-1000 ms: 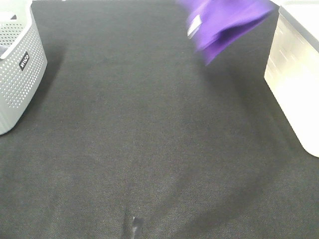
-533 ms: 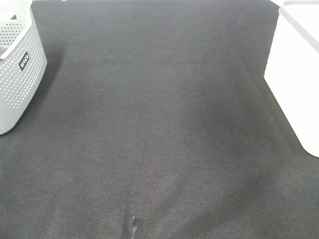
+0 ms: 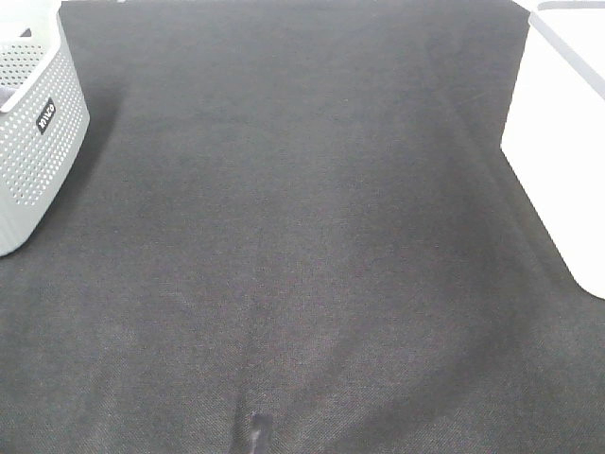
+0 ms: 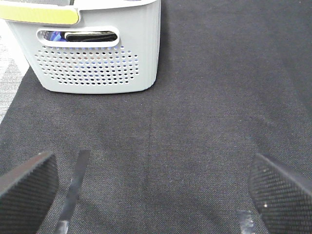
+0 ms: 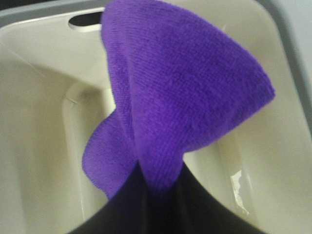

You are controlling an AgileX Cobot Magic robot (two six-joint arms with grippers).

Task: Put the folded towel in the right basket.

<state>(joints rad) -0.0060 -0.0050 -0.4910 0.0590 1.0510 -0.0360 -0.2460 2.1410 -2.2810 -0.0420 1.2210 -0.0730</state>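
Observation:
The folded purple towel (image 5: 180,97) hangs in my right gripper (image 5: 151,195), which is shut on it, with its dark fingers pinching the cloth. The towel hangs over the inside of the right basket (image 5: 39,122), a cream-white tub. In the exterior high view only the basket's white side (image 3: 567,142) shows at the right edge; the towel and both grippers are out of that view. My left gripper (image 4: 153,195) is open and empty, low over the black cloth, with its fingertips (image 4: 24,187) wide apart.
A grey perforated basket (image 3: 33,123) stands at the left edge; in the left wrist view (image 4: 97,53) it holds dark items. A black cloth (image 3: 302,236) covers the table. Tape strips (image 4: 73,185) lie on it.
One second ago the purple towel was at the top right of the exterior high view. It has moved right, out of that view. Nothing else has moved.

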